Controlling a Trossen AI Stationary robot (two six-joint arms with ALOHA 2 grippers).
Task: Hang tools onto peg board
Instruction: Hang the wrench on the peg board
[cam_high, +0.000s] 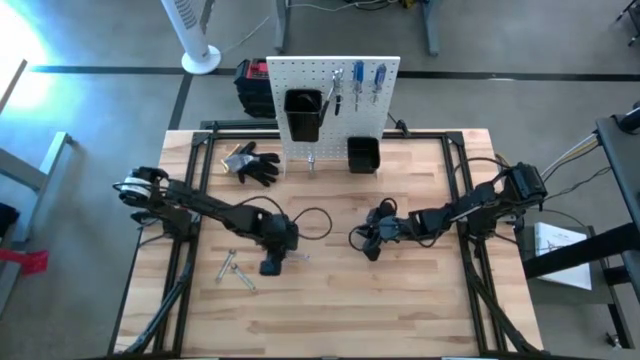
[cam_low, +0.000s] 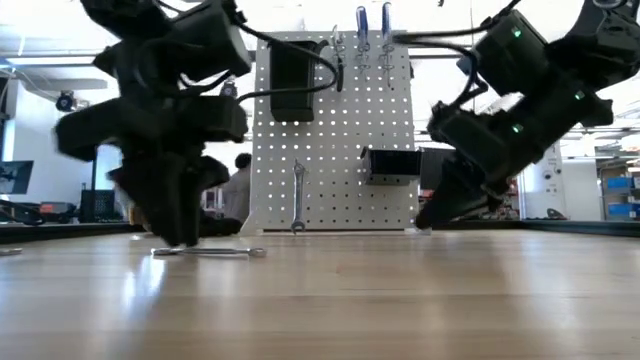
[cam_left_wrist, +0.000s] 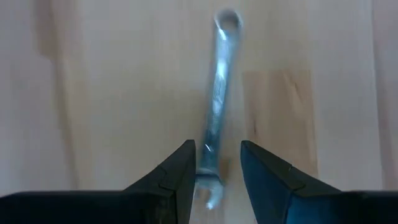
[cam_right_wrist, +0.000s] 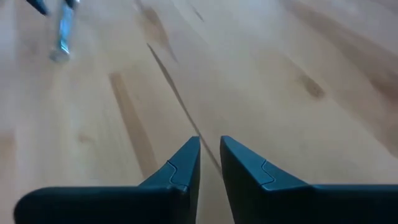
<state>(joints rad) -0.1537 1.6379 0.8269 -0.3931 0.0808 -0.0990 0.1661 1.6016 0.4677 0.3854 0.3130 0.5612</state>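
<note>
A slim silver wrench (cam_left_wrist: 217, 93) lies flat on the wooden table (cam_high: 420, 310), left of its middle. My left gripper (cam_left_wrist: 216, 146) points down over it, open, one finger on each side of the wrench's open-jawed end (cam_left_wrist: 208, 190). My right gripper (cam_right_wrist: 210, 140) slants down over bare wood right of the middle, its fingers a narrow gap apart with nothing between them. The white peg board (cam_high: 335, 110) stands at the far edge. Two blue-handled screwdrivers (cam_high: 368, 78), pliers (cam_high: 335, 92) and a wrench (cam_low: 297, 195) hang on it. My left gripper stands astride the wrench near its open-jawed end (cam_left_wrist: 208, 190), coming from above with the fingers on either side of the shaft. The wrench lies close to one finger (cam_left_wrist: 183, 168); whether it touches, I cannot tell. The other finger stands clear of it.
Two more silver wrenches (cam_high: 235, 268) lie on the table left of my left gripper. Black gloves (cam_high: 255, 163) lie at the peg board's left foot. Two black bins (cam_high: 303, 113) (cam_high: 363, 153) hang on the board. Cables loop above the table between the arms.
</note>
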